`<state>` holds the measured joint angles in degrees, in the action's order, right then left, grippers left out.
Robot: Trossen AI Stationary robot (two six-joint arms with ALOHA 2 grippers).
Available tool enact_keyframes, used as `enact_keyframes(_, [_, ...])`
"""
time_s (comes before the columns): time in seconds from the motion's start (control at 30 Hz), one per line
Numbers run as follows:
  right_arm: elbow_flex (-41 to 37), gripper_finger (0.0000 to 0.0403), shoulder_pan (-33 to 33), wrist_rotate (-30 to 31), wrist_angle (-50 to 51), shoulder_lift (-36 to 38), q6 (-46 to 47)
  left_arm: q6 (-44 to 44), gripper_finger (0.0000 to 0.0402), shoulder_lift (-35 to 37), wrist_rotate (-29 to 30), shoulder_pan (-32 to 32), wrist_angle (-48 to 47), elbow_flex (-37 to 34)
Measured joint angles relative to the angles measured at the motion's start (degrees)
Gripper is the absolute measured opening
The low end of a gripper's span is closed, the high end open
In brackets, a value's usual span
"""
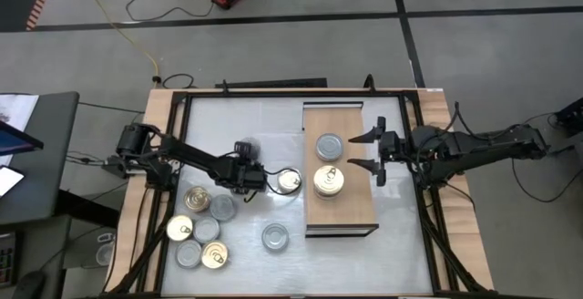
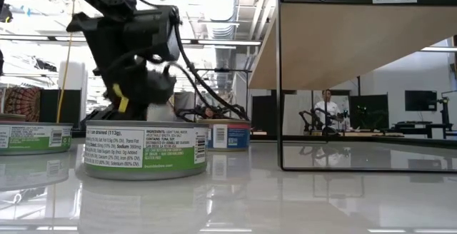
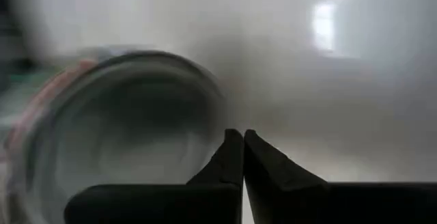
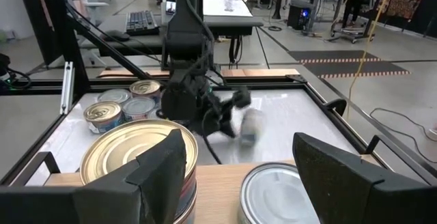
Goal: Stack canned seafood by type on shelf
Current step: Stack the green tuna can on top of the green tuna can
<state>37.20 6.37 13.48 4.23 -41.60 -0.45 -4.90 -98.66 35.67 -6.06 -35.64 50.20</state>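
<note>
Your left gripper (image 1: pixel 244 165) pinched tight, fingers (image 3: pixel 235 162) together, nothing between them. It sits mid tabletop, just beside silver tin (image 1: pixel 289 181). Your right gripper (image 1: pixel 371 151) wide open, holding nothing, over shelf's (image 1: pixel 351 210) right edge. On shelf: silver tin (image 1: pixel 329 146), gold-lid stack (image 1: pixel 329 180) beside it. More tins (image 1: pixel 199 227) near tabletop's front-left corner.

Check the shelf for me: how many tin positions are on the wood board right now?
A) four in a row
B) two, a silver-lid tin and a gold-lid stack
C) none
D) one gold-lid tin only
B: the high view shows a silver-lid tin and a gold-lid stack on the shelf, nothing else.
</note>
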Motion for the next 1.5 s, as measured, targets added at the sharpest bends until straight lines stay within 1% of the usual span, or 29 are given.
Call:
enact_keyframes(0.1, [-0.01,0.0295,0.00,-0.01,-0.05,0.00,0.00,1.64,0.0000,0.20,-1.35,-0.12,-0.22,0.01])
enact_keyframes(0.2, [-0.01,0.0295,-0.02,0.00,-0.16,0.00,0.00,2.54,0.0000,0.14,-0.51,-0.17,-0.18,0.06])
enact_keyframes(0.3, [0.00,0.0295,-0.02,-0.01,-0.20,0.00,0.00,2.66,0.0000,0.93,-1.50,-0.25,0.15,0.06])
enact_keyframes(0.37, [0.00,0.0295,-0.02,-0.01,-0.20,0.00,0.00,2.92,0.0000,1.62,-3.32,-0.33,-0.08,0.46])
enact_keyframes(0.43, [-0.01,0.0295,0.00,-0.01,-0.20,0.00,0.00,3.07,0.0000,2.84,-8.22,-0.35,-0.85,1.65])
enact_keyframes(0.5, [0.01,0.0295,-0.02,-0.01,-0.20,0.00,0.00,3.66,0.0000,4.47,-11.54,-0.35,-2.46,3.37])
enact_keyframes(0.6, [-0.01,0.0295,-0.02,0.01,-0.20,0.00,0.01,4.13,0.0005,7.30,-11.70,-0.22,-5.37,5.86])
enact_keyframes(0.67, [-0.01,0.0295,-0.02,0.00,-0.21,0.00,0.02,2.24,0.0022,8.69,-11.26,0.15,-9.04,8.00])
enact_keyframes(0.73, [-0.01,0.0295,-0.02,-0.01,-0.28,0.00,0.02,-0.47,0.0053,9.08,-10.05,0.86,-13.16,10.23])
enact_keyframes(0.87, [-0.01,0.0295,-0.02,-0.01,-0.72,0.00,0.00,-5.79,0.0148,8.34,-8.31,3.92,-18.68,12.88])
enact_keyframes(1.0, [-0.01,0.0295,-0.02,-0.01,-0.63,-0.02,0.00,-11.53,0.0247,7.44,-7.44,7.64,-19.53,13.50])
enact_keyframes(1.1, [0.00,0.0295,-0.02,-0.01,-0.45,0.00,-0.02,-17.28,0.0296,7.55,-7.45,10.18,-19.05,13.58])
enact_keyframes(1.17, [0.01,0.0295,-0.02,-0.01,-0.35,0.00,-0.04,-20.79,0.0312,7.53,-7.65,12.02,-19.83,13.58])
enact_keyframes(1.27, [0.01,0.0295,-0.02,-0.01,-0.35,0.00,-0.44,-23.99,0.0318,7.17,-9.15,15.48,-21.74,13.59])
enact_keyframes(1.5, [0.01,0.0295,-0.02,-0.01,-0.30,-0.02,-0.52,-32.40,0.0299,5.47,-10.25,20.79,-21.98,13.37])
